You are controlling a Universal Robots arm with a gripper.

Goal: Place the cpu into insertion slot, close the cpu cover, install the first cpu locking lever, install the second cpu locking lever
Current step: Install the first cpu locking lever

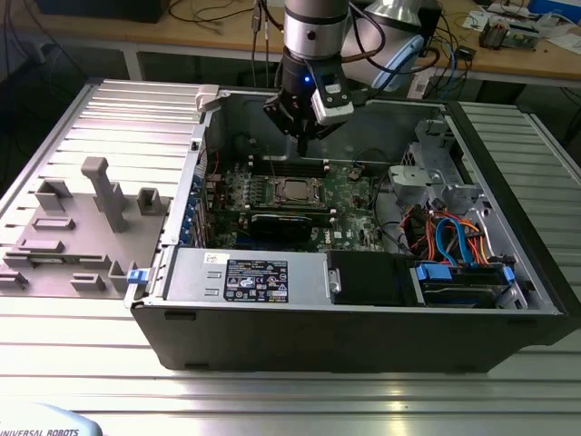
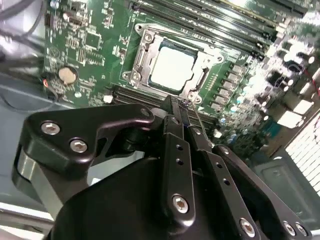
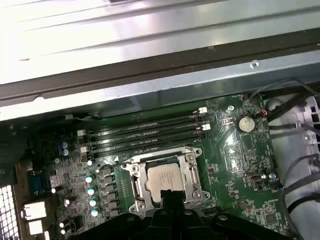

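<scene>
A wooden bench (image 1: 545,59) strewn with cables is seen at the back, and in front of it a ribbed metal table (image 1: 272,400) is laid out. On the table an open computer case (image 1: 363,336) is placed on its side, with a grey fixture tray (image 1: 82,227) set just beside it on the exterior view's left. The arm (image 1: 315,27) is lowered from above into the open case.

Inside the case a green circuit board (image 1: 349,195) (image 2: 85,40) (image 3: 235,160) is mounted flat. The gripper (image 1: 304,145) (image 2: 181,102) (image 3: 168,200) is held over the board, above the socket area. Its fingers are brought together at the tips, and nothing is seen clamped between them (a thin wire-like piece is glimpsed next to the tips in the second wrist view, but contact cannot be told).

The insertion slot (image 1: 272,193) (image 2: 135,77) (image 3: 131,170) is found near the middle of the board. The cpu cover (image 2: 202,65) (image 3: 186,172) is laid down flat over it. The cpu (image 1: 292,191) (image 2: 172,67) (image 3: 165,181) is seated in the slot, its silver-grey top framed by the cover's window. Whether the locking levers are latched cannot be told. A coin cell (image 2: 66,75) (image 3: 245,123) is fitted on the board, well apart from the socket.
</scene>
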